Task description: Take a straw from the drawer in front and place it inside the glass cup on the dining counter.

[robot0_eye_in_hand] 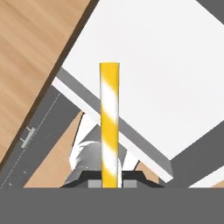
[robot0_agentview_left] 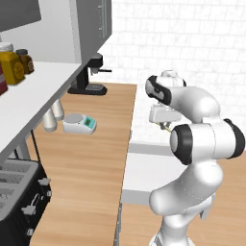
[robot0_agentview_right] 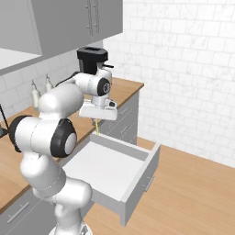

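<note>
Straw's the thing to watch, but start with the counter [robot0_agentview_left: 81, 158]: a long wood top running along the wall, with a coffee machine [robot0_agentview_left: 90, 74] at its far end, a small kitchen scale [robot0_agentview_left: 79, 124] in the middle and a toaster [robot0_agentview_left: 19, 197] at the near end. Below its edge the drawer [robot0_agentview_right: 117, 172] stands pulled out, pale inside, its grey front and bar handle facing the wooden floor [robot0_agentview_right: 193, 183]. The white arm [robot0_agentview_right: 55, 128] bends over the drawer, and the gripper [robot0_agentview_right: 97, 120] hangs above the drawer's back part. Its claw is closed tight on the straw [robot0_eye_in_hand: 109, 127], yellow with white stripes, which sticks straight out from between the tips, lifted clear above the drawer's floor.
</note>
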